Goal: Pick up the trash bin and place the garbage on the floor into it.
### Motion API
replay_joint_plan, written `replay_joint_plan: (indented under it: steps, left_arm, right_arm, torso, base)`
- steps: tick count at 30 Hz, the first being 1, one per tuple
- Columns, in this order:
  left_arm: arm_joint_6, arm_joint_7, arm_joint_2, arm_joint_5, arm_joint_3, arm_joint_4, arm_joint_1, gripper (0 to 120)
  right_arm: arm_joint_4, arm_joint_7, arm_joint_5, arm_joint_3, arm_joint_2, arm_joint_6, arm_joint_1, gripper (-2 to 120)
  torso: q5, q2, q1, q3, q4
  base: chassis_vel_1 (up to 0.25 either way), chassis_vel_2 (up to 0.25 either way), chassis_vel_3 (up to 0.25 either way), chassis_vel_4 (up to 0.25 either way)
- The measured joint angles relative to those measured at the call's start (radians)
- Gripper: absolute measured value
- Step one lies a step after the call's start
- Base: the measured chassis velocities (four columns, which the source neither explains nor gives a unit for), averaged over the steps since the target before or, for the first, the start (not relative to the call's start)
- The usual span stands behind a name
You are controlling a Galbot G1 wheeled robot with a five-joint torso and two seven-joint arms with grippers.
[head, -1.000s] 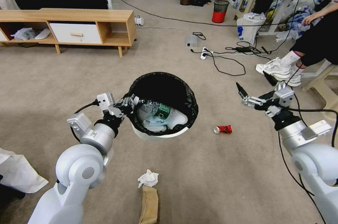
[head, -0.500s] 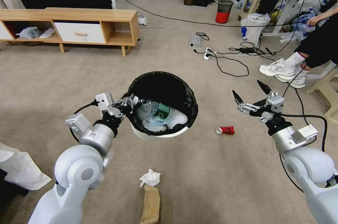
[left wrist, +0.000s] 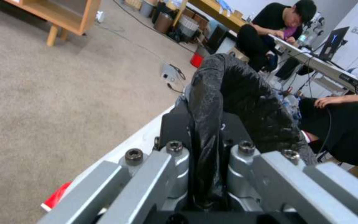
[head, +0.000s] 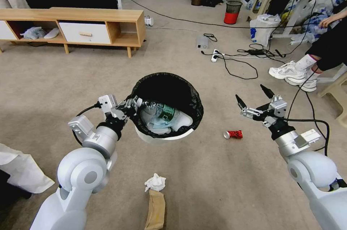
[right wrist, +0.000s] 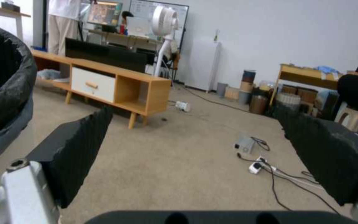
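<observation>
The white trash bin [head: 164, 138], lined with a black bag, is held at its 9 o'clock rim by the left claw [head: 131, 106], clamped on the liner. A green-labelled bottle [head: 162, 111], writing unreadable, lies inside. The right claw [head: 252, 99] is spread wide above the carpet; a crushed red can [head: 233, 134] lies at the bin's 3 o'clock, tissue [head: 155, 182] and paper bag [head: 155, 210] at 6.

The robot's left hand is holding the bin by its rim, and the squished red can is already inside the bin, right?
Not quite. The left gripper does hold the trash bin by its rim, but the head view shows the crushed red can lying on the carpet beside the bin, not inside.
</observation>
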Motion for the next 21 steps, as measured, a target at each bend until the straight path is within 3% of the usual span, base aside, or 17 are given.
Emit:
replay_joint_plan:
  steps: [21]
  left_arm:
    - [0.003,-0.002,-0.004,-0.005,0.004,0.011,-0.008,7]
  right_arm:
    - [-0.009,-0.005,-0.011,-0.004,0.005,0.008,0.006,100]
  torso:
    - [0.0000,0.000,0.000,0.000,0.0001]
  base:
    - [0.000,0.000,0.000,0.000]
